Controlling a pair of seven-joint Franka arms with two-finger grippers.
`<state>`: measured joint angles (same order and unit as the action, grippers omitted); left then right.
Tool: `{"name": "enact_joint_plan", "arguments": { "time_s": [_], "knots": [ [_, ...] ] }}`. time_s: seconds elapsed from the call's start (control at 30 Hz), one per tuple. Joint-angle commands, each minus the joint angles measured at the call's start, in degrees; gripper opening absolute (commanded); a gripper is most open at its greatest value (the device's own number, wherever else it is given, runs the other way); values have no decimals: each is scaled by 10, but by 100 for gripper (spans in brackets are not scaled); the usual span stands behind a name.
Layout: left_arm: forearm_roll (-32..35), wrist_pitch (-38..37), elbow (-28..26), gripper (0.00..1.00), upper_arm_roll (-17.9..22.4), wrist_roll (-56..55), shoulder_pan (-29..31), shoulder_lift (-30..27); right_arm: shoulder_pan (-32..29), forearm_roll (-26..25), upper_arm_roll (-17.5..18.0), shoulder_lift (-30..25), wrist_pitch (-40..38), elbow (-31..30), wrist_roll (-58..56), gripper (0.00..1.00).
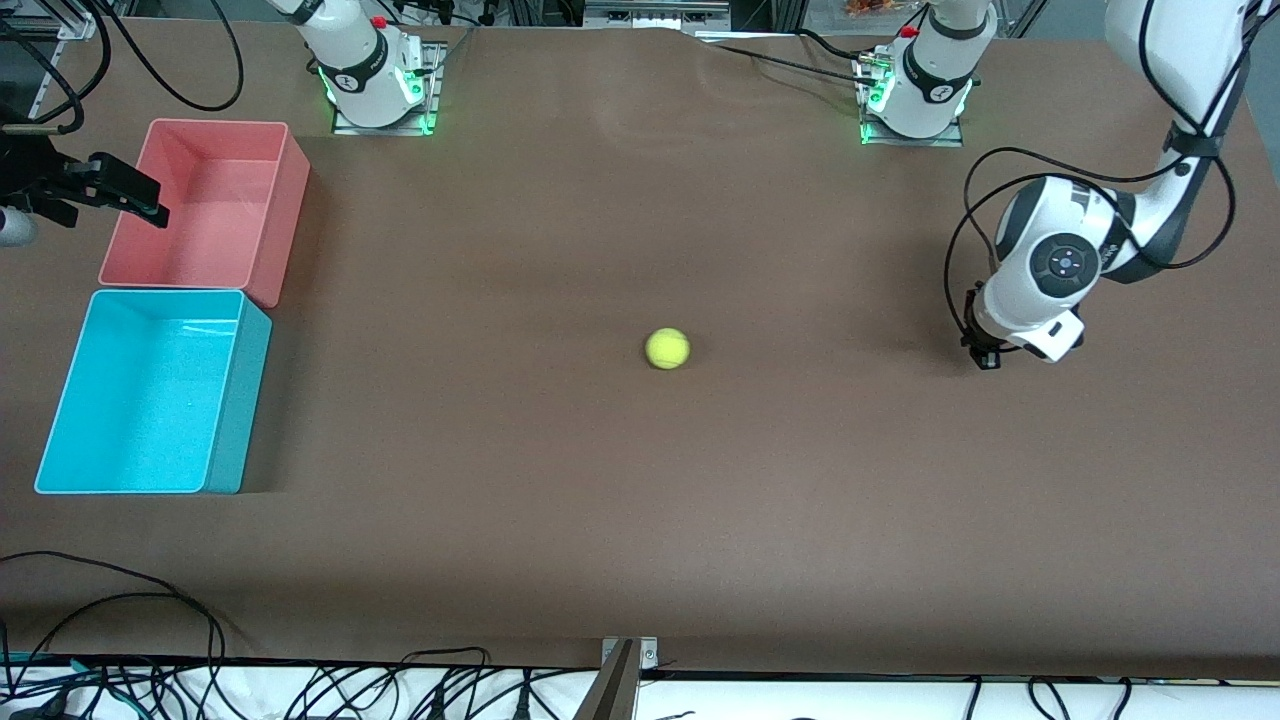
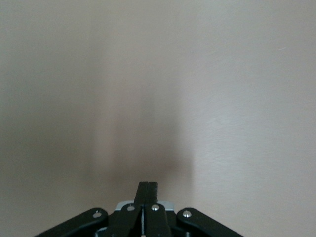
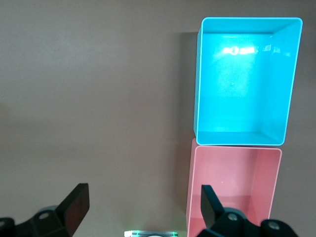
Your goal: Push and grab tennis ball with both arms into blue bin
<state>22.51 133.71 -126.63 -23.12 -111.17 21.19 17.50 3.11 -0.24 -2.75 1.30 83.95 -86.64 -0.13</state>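
- On the matte brown surface, well apart from either claw, sits the tennis ball: small, round, fuzzy yellow-green, alone near the middle.
- Left claw hangs low over the surface toward the left arm's end, its black fingers pressed together, clenched on nothing; the left wrist view shows only bare, smooth brown sheet ahead of them.
- Between this claw and the ball lies an unbroken stretch of surface.
- Right claw hovers at the pink bin's outer rim at the right arm's end, released: its two dark fingers stand wide apart in the right wrist view.
- Below that claw the blue bin, a glossy cyan plastic tub with straight walls and a paler rim, touches the same-shaped pink bin end to end, lying nearer the front camera.
- From the ball to the blue bin's wall the surface is open.
- Loose black cables run along the surface's edge nearest the front camera.
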Motion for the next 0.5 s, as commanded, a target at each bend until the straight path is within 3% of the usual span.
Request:
{"name": "enact_joint_plan", "arguments": {
  "time_s": [0.0, 0.13, 0.47],
  "knots": [
    [-60, -92, 77, 0, -3, 147, 2, -11, 1, 9, 1, -1, -6, 10, 3, 100],
    [-99, -172, 149, 0, -1, 267, 6, -11, 1, 9, 1, -1, -8, 10, 0, 100],
    [-103, -317, 283, 0, -5, 504, 6, -17, 5, 9, 5, 0, -8, 11, 0, 100]
  ]
}}
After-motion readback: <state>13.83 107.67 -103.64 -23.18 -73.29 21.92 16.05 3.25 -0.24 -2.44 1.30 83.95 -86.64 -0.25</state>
